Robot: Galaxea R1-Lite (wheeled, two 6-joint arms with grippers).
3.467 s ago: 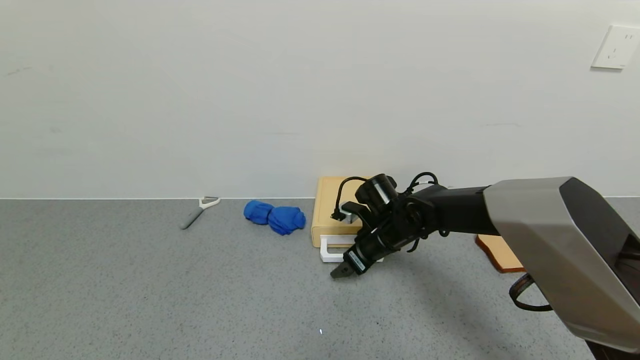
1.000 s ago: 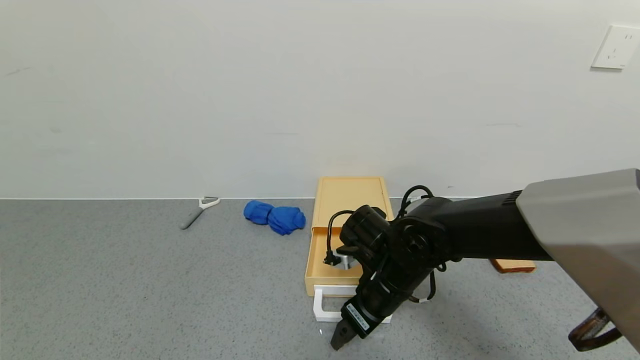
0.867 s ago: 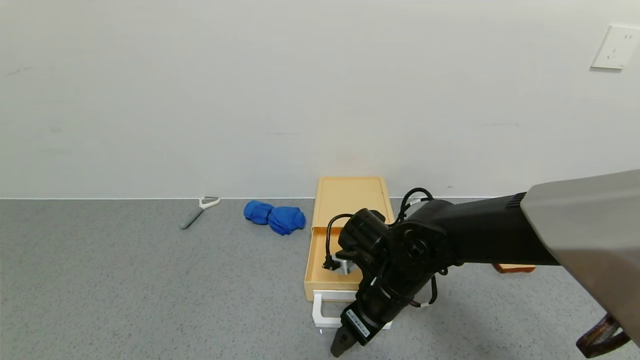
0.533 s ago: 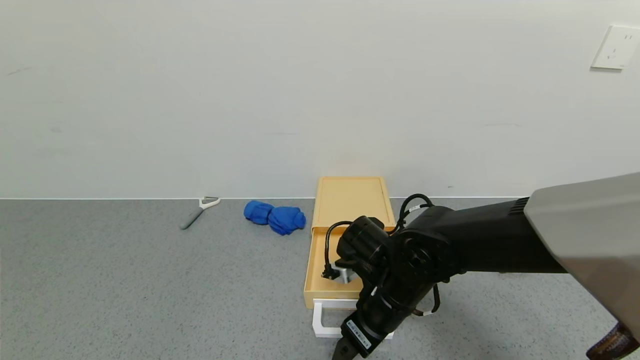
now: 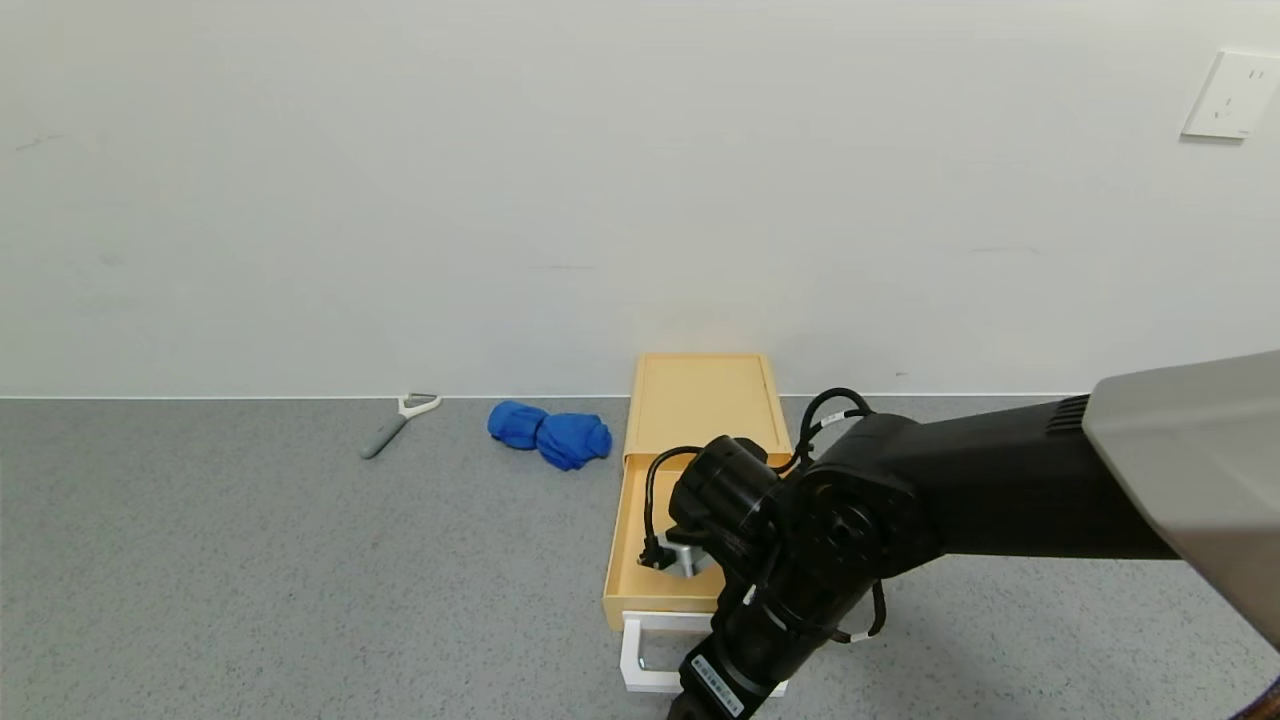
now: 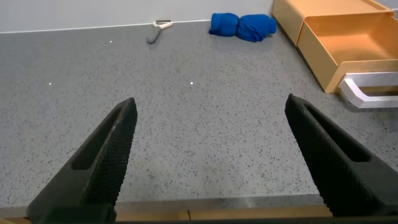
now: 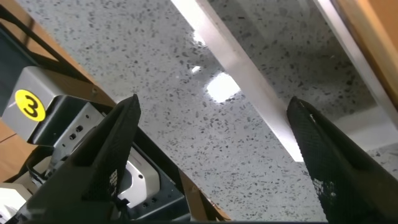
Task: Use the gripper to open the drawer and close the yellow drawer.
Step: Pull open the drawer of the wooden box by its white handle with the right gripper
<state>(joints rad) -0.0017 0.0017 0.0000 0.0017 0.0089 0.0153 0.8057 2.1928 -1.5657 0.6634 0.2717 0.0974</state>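
The pale yellow drawer box (image 5: 700,400) stands against the back wall. Its shallow tray (image 5: 630,570) is slid out toward me, with the white loop handle (image 5: 632,665) at its front. My right arm's wrist (image 5: 770,610) hangs over the tray's front and the handle; the fingertips drop below the head view's edge. In the right wrist view my right gripper (image 7: 211,162) is open, and the white handle bar (image 7: 249,87) runs between the jaws. My left gripper (image 6: 211,155) is open and empty over the table's front edge, left of the drawer (image 6: 354,43).
A blue cloth (image 5: 550,435) lies just left of the box and a grey peeler (image 5: 395,420) lies farther left by the wall. The table's front edge and the robot's base (image 7: 50,124) show at the left of the right wrist view. A wall socket (image 5: 1232,95) is at the upper right.
The drawer was shut 3.5 s ago. Over the last second the tray has slid a little farther out as my right gripper moved toward me at the handle.
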